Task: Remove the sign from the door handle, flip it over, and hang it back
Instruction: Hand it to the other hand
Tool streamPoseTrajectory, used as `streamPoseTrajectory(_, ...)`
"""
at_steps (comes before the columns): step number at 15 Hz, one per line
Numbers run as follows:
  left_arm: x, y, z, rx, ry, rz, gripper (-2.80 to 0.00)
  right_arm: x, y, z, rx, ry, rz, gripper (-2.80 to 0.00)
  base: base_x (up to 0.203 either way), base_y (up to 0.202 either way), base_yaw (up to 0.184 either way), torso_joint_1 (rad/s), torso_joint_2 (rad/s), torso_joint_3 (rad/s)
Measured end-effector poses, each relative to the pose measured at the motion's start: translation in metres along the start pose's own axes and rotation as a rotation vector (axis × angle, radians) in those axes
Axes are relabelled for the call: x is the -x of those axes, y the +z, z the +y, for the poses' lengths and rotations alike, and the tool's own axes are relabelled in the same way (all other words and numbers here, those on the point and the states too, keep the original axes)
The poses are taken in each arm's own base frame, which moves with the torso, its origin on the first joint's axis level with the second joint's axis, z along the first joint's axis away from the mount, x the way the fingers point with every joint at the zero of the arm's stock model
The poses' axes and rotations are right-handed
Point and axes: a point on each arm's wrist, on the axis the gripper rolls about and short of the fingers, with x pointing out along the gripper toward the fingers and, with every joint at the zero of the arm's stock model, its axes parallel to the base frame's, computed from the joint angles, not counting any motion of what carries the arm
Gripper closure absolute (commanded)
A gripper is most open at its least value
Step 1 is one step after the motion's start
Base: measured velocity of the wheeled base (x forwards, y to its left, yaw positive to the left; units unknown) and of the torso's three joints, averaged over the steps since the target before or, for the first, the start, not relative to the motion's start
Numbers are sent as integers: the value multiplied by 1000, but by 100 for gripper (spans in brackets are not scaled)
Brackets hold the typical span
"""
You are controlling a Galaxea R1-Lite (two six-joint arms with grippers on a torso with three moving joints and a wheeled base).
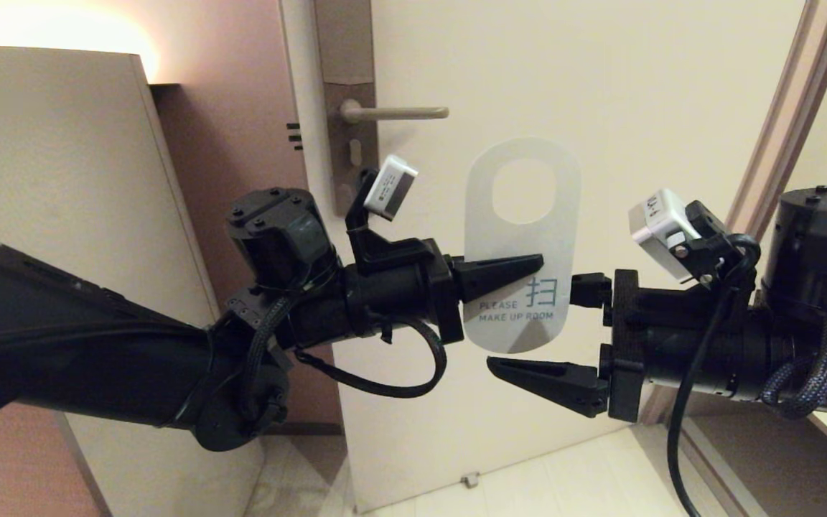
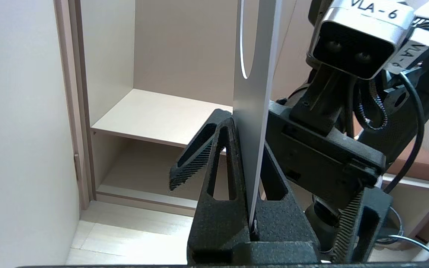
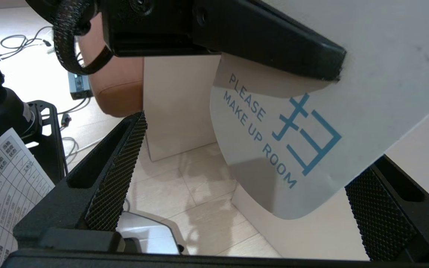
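The sign (image 1: 521, 244) is off the door handle (image 1: 395, 113) and hangs below and right of it, in front of the door. Its white side faces me, with blue "PLEASE MAKE UP ROOM" lettering (image 3: 259, 126). My left gripper (image 1: 535, 262) is shut on the sign's left edge, at mid height. In the left wrist view the sign (image 2: 253, 93) stands edge-on, pinched in that gripper (image 2: 250, 137). My right gripper (image 1: 500, 323) is open around the sign's lower part. One of its fingers (image 1: 550, 377) hangs below the sign; the other passes behind it. The right gripper (image 3: 248, 149) does not pinch the sign.
The cream door (image 1: 636, 93) fills the background, with its frame (image 1: 787, 108) at right. A tall beige cabinet (image 1: 62, 215) stands at left. An open shelf (image 2: 155, 115) lies beyond the sign. A printed sheet (image 3: 6, 178) and floor cables (image 3: 24, 41) lie below.
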Motion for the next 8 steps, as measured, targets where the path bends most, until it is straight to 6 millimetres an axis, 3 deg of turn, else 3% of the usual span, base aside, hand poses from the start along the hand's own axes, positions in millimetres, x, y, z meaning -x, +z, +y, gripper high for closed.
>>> streamPoseTrajectory(8, 0, -1, 1, -4, 0, -3, 0, -1, 2, 3, 6, 13, -7, -280, 0, 0, 0, 0, 0, 0)
